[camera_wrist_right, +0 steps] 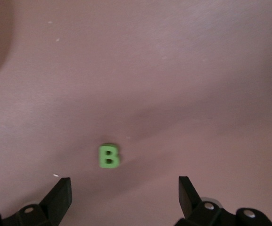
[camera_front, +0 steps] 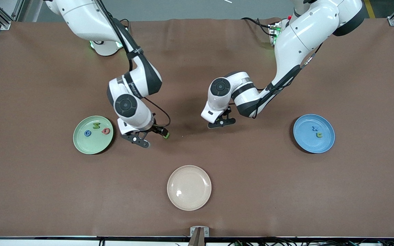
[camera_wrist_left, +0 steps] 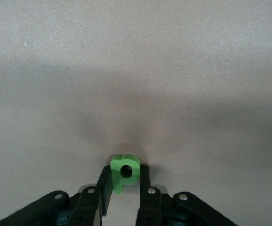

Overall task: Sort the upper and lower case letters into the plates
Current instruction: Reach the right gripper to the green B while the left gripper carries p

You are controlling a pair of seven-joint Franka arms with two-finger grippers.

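Note:
My left gripper (camera_wrist_left: pixel 125 176) is shut on a green p (camera_wrist_left: pixel 125 169), with a finger pressed against each side of it, low over the middle of the table. In the front view the left gripper (camera_front: pixel 221 122) hides the p. My right gripper (camera_wrist_right: pixel 124 181) is open wide, with a green B (camera_wrist_right: pixel 109 156) lying on the cloth just ahead of its fingertips. In the front view that B (camera_front: pixel 166 136) lies beside the right gripper (camera_front: pixel 138 139). The pale green plate (camera_front: pixel 91 145) holds a blue G (camera_front: pixel 87 133), a green M (camera_front: pixel 96 125) and a red Q (camera_front: pixel 106 131). The blue plate (camera_front: pixel 306 140) holds a blue letter (camera_front: pixel 315 128) and a green n (camera_front: pixel 319 135).
A cream-white plate (camera_front: pixel 189 187) sits nearer the front camera than both grippers, with nothing on it. A brown cloth (camera_front: pixel 251 191) covers the whole table.

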